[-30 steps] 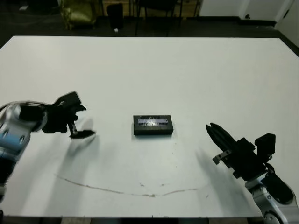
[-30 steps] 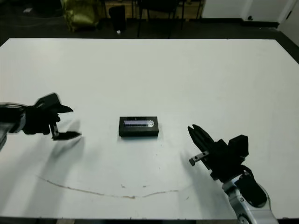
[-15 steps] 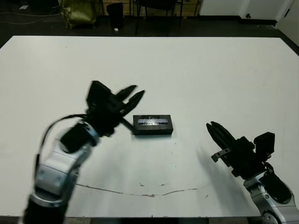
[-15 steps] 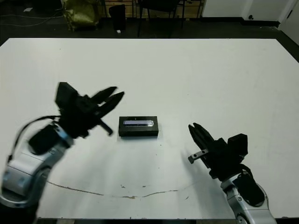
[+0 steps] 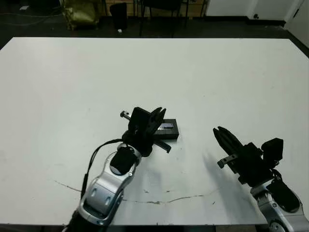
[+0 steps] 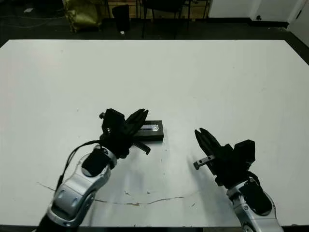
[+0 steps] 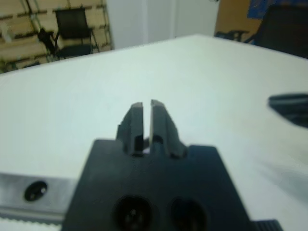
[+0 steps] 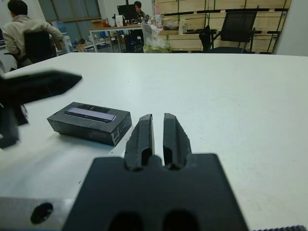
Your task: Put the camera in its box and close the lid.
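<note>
A black block lies at the table's middle, and the lid (image 5: 170,128) with its glossy grey strip is its top face. The box under the lid cannot be told apart from it. The camera is hidden. My left gripper (image 5: 158,114) hovers over the block's left end and covers it, its fingers (image 7: 143,115) together with nothing between them. My right gripper (image 5: 218,131) sits to the right of the block, a hand's width away, fingers (image 8: 144,132) shut and empty. From the right wrist, the lid (image 8: 90,113) shows ahead, with the blurred left gripper (image 8: 41,85) beside it.
A thin brown line (image 5: 159,201) marks the white table near its front edge. Chairs and a yellow-green bag (image 5: 81,10) stand on the dark floor beyond the far edge. A seated person (image 8: 24,29) and desks show far behind.
My left arm has swung from the table's left side to the block, and its gripper now covers the block's left end. The right arm and the block have stayed put.
</note>
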You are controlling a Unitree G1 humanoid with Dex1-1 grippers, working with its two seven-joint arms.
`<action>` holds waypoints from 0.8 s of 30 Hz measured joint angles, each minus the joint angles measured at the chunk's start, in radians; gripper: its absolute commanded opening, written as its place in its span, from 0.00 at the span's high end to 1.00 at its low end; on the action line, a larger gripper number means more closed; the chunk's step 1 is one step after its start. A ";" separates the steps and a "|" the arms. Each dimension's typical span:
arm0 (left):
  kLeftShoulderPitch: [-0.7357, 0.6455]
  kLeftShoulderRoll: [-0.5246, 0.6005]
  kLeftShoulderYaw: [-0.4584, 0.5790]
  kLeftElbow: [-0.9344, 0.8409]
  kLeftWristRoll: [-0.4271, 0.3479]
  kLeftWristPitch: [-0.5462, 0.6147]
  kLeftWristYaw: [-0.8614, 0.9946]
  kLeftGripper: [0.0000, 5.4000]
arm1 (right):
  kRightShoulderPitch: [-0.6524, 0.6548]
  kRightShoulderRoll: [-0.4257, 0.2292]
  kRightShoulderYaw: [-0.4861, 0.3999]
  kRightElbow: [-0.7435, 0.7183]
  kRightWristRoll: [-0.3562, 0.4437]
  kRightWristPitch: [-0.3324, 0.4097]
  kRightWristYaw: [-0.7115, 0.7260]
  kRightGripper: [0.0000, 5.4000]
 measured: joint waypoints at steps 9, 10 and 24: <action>0.035 -0.005 0.012 0.124 0.039 -0.076 0.017 1.00 | -0.006 0.000 -0.001 0.013 0.002 -0.001 0.022 1.00; 0.045 -0.009 0.019 0.108 0.034 -0.054 0.016 1.00 | -0.006 0.000 -0.002 0.012 0.002 0.000 0.022 1.00; 0.111 -0.038 0.047 -0.072 -0.057 0.227 -0.023 1.00 | -0.018 0.000 -0.001 0.013 0.006 0.000 0.025 1.00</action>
